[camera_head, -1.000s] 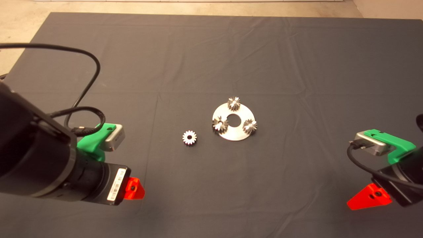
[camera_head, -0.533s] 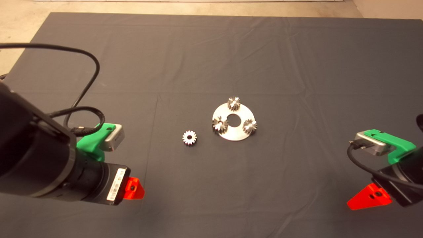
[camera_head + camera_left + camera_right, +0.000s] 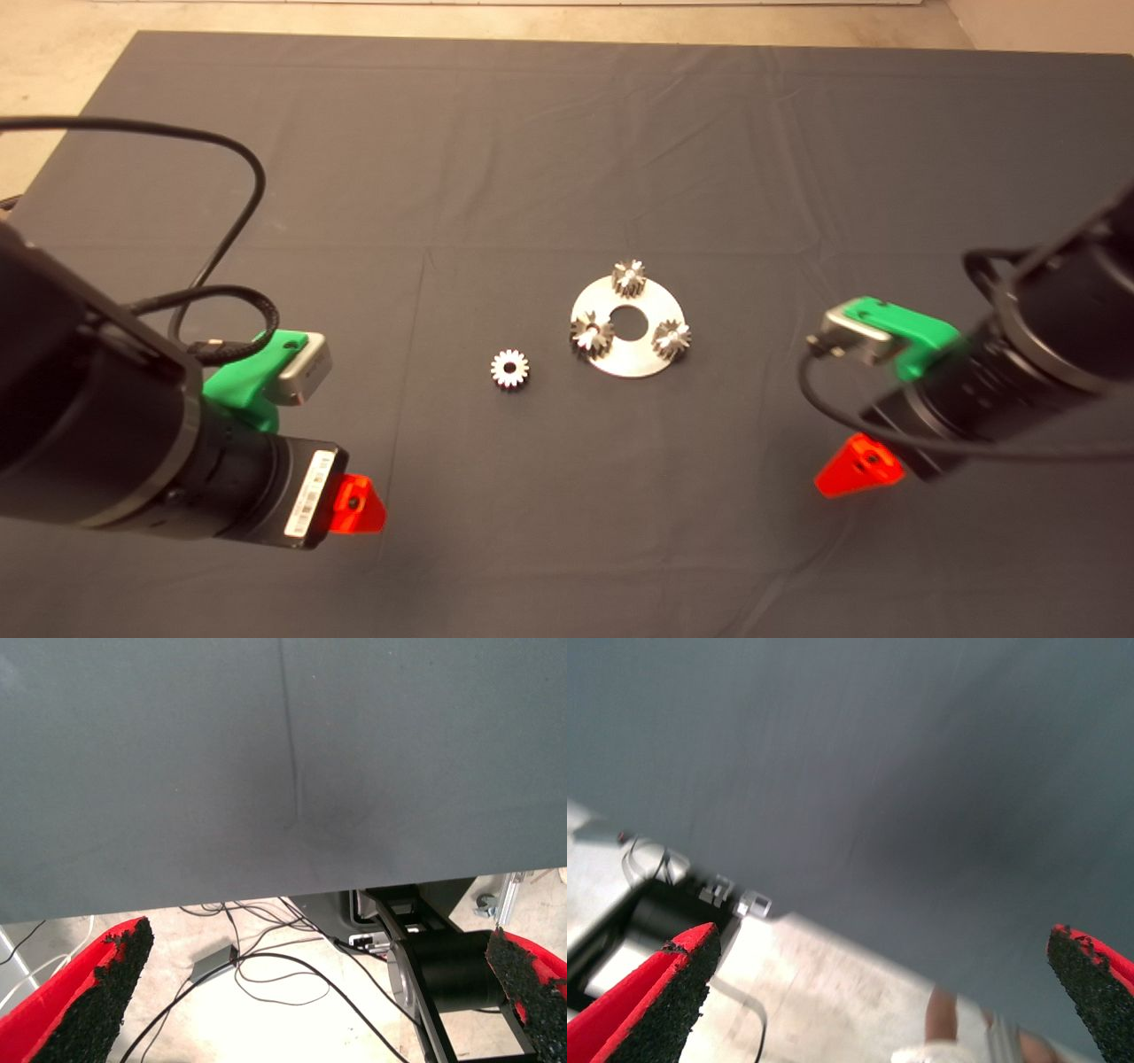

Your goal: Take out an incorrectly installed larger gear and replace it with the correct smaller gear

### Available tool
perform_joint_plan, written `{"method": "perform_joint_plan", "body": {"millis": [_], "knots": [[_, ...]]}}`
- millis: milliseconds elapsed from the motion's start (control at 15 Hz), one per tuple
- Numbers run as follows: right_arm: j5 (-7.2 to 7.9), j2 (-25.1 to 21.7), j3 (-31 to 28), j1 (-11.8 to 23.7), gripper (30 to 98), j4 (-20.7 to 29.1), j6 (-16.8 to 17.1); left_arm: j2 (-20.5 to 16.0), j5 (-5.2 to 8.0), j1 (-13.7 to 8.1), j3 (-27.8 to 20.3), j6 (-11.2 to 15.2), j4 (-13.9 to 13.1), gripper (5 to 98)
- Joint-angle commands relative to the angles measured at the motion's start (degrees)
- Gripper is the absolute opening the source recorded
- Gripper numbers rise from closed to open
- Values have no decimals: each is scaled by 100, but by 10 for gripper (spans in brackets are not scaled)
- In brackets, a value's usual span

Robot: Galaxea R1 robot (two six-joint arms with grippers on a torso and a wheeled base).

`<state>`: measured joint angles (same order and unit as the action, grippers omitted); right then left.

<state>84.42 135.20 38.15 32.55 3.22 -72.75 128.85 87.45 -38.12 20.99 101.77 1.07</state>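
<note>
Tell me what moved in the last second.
The right end effector swung in from the mat's right edge toward the round plate, holding nothing. The left end effector, the loose gear and the plate's three gears stayed put.

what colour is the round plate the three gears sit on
Bright silver metal with a round centre hole; the round plate shows best in the head view.

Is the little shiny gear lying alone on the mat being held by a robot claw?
No, the small bright silver gear lies alone on the dark mat, both grippers far off.
</note>
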Motion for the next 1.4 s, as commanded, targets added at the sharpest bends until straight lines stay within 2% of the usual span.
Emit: {"method": "perform_joint_plan", "body": {"millis": [0, 200, 400, 800, 1067, 1333], "knots": [[83, 1112, 1502, -192, 977, -765, 869, -4, 96, -64, -53, 30, -90, 976], [83, 1678, 1980, -240, 977, -898, 991, -4, 96, -64, -53, 27, -90, 976], [75, 1862, 2208, -240, 977, -911, 1008, -4, 96, -64, -53, 27, -90, 976], [66, 2287, 2695, -249, 977, -981, 1298, 4, 88, -64, -53, 36, -90, 976], [48, 2736, 3205, -319, 977, -990, 1551, 4, 88, -64, -53, 36, -90, 976], [39, 2966, 3486, -471, 977, -1194, 1624, 4, 88, -64, -55, 36, -90, 976]]}}
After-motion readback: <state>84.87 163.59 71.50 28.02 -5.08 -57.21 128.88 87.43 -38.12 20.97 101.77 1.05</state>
